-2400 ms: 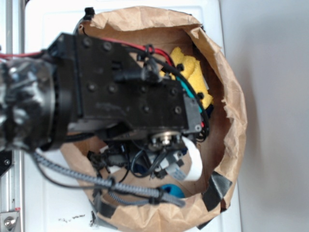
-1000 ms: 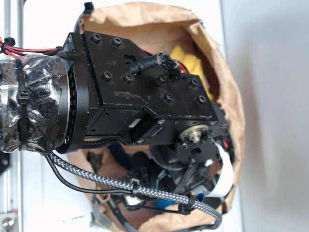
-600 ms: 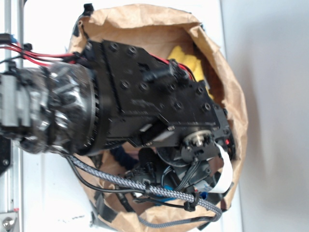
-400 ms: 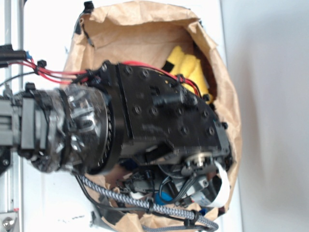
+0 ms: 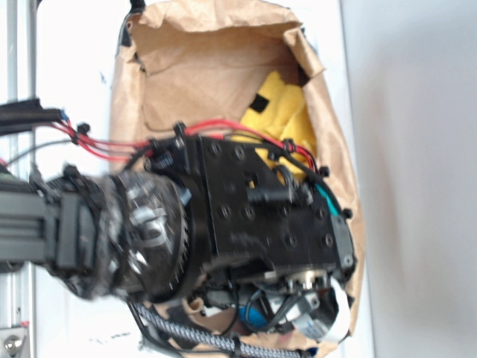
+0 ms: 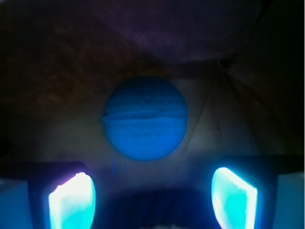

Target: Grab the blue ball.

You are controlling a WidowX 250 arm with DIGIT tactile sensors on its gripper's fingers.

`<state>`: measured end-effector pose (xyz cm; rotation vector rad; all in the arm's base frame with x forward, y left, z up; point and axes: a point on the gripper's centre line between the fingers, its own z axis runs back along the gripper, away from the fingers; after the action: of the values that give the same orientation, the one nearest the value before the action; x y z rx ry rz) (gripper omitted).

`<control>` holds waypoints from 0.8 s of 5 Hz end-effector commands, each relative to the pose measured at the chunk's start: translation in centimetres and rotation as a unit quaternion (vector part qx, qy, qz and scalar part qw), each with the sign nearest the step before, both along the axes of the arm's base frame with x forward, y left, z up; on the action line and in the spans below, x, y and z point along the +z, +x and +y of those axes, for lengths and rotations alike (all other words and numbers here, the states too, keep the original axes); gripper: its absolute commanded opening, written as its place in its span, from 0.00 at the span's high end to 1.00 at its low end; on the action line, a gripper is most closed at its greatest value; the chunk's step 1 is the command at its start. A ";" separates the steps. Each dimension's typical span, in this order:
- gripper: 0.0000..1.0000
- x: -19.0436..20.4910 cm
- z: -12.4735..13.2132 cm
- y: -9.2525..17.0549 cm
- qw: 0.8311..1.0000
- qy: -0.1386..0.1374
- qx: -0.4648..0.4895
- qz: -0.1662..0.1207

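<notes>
Jaws spread wide, empty, just short of round matte teal-blue ball inside crumpled brown paper bag. Advance centred, then close gently.

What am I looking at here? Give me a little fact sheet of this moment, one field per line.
container: brown paper bag, open on a white surface
target: blue ball, lying on the bag floor
gripper: gripper open, fingers either side of the wrist view, ball ahead between them, not touching
arm: black robot arm reaching into the bag, hiding most of it
other contents: yellow plush item near the bag's far wall
</notes>
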<state>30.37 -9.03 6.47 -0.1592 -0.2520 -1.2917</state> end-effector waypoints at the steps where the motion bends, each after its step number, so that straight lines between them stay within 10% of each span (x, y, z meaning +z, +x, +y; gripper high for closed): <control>1: 0.00 1.2 -3.8 0.4 0.997 -0.071 -0.034 0.011; 2: 0.00 1.4 -4.2 -0.1 0.992 -0.122 -0.032 0.028; 3: 0.00 1.0 -4.6 -0.3 0.993 -0.110 -0.028 0.019; 4: 1.00 1.1 -4.5 -0.3 0.995 -0.099 -0.024 0.012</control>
<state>30.38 -11.66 5.07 -0.3705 -0.3067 -1.2766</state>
